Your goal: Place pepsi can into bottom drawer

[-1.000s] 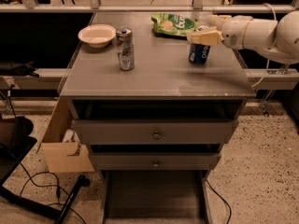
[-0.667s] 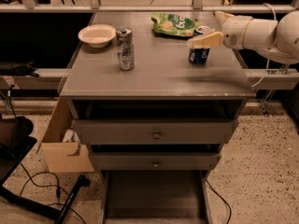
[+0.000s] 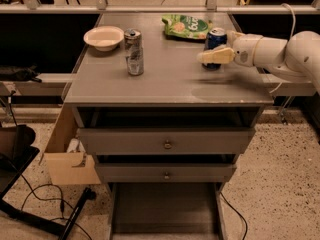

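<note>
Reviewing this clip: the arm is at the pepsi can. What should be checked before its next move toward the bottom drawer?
1. Gripper at the pepsi can, not at the slim silver can: ok.
2. Pepsi can upright: ok.
3. Firm hold on the pepsi can: cannot tell.
4. Pepsi can lifted off the tabletop: not yet, it still stands there.
5. Bottom drawer pulled out: ok, its tray shows in front of the cabinet.
6. Silver can and bowl apart from the gripper: ok, both stand across the tabletop from it.
</note>
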Robot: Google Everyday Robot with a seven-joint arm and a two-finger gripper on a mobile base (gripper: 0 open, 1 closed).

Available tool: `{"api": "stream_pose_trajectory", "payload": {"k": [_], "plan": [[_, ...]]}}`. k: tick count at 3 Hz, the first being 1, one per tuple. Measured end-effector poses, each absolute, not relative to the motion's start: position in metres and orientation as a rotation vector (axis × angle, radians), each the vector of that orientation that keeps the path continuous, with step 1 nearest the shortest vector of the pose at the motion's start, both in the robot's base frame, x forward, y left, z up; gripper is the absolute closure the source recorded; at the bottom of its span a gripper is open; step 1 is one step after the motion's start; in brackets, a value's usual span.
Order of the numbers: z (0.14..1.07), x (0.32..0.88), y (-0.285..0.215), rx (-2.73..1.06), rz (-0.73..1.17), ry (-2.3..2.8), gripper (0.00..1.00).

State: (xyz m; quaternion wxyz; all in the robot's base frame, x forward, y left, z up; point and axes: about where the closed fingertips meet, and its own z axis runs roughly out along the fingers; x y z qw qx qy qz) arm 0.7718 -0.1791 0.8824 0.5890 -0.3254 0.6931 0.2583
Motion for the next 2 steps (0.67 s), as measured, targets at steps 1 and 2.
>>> {"api": "stream_pose_trajectory", "payload": {"k": [1, 2], "plan": [[0.8820, 0.7718, -0.1789, -0.758, 0.602, 1.615, 0.19], [0.8820, 0.7718, -0.1788, -0.758, 0.602, 1.615, 0.42]]}}
